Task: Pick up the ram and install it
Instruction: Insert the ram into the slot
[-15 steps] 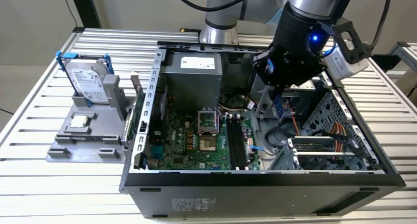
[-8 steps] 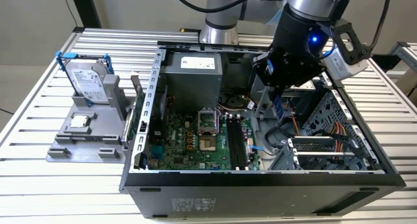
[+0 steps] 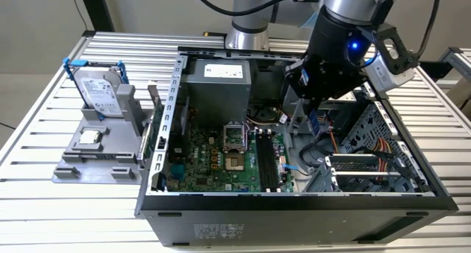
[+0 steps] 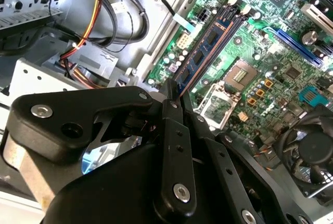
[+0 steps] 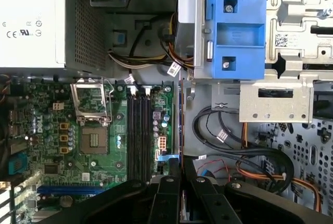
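Observation:
The ram (image 3: 312,123), a thin dark blue stick, hangs upright from my gripper (image 3: 312,111), which is shut on its upper end. It is held above the open computer case (image 3: 294,200), over the motherboard's edge on the exterior view's right. In the second wrist view the ram (image 4: 204,52) reaches out from my gripper (image 4: 171,92) across the board. In the first wrist view the ram (image 5: 180,125) shows edge-on, beside the long black slots (image 5: 138,130), apart from them. Those slots (image 3: 268,163) stand empty.
A silver power supply (image 3: 217,87) fills the case's back, and a drive cage (image 3: 368,170) with orange and black cables (image 5: 244,161) stands close to the gripper. The open processor socket (image 3: 234,136) lies beside the slots. Outside, a grey fixture (image 3: 96,156) carries a blue-framed hard drive (image 3: 99,93) and a small chip (image 3: 90,136).

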`<state>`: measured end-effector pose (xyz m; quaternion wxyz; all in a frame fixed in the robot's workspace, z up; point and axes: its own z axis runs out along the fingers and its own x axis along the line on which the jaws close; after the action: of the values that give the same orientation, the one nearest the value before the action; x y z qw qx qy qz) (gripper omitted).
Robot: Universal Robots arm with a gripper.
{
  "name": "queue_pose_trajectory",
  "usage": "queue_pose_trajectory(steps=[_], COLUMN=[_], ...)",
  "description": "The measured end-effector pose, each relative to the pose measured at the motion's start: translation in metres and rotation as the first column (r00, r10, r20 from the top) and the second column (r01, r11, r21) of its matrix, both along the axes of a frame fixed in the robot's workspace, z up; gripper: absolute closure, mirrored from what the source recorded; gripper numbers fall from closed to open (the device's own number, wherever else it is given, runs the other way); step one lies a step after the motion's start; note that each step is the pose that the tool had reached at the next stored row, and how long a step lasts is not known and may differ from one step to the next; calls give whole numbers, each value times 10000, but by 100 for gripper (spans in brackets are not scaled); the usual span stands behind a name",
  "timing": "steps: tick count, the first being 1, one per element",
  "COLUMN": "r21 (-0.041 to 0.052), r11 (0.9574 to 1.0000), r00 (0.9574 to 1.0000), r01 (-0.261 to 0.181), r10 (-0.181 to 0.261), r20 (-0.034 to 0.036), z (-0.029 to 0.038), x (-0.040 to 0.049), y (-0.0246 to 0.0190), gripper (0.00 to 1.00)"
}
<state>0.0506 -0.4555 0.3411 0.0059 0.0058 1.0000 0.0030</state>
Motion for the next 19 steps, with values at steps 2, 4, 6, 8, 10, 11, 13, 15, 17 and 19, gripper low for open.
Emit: queue_pose_trajectory(steps=[2, 4, 6, 8, 10, 11, 13, 15, 17, 19], r21=[-17, -34, -53, -70, -85, -92, -102, -107, -112, -113], r11=[10000, 10000, 10000, 10000, 10000, 10000, 9999, 9999, 9999, 9999], r00=[10000, 10000, 10000, 10000, 10000, 10000, 10000, 10000, 10000, 10000], r01=[0, 0, 0, 0, 0, 0, 0, 0, 0, 2], r10=[0, 0, 0, 0, 0, 0, 0, 0, 0, -2], r20=[0, 0, 0, 0, 1, 1, 0, 1, 1, 1], z=[-5, -11, -15, -20, -24, -27, -31, -35, -40, -44], x=[0, 0, 0, 0, 0, 0, 0, 0, -1, -1], y=[0, 0, 0, 0, 1, 1, 1, 1, 1, 1], gripper=[100, 100, 100, 100, 100, 100, 100, 100, 100, 100])
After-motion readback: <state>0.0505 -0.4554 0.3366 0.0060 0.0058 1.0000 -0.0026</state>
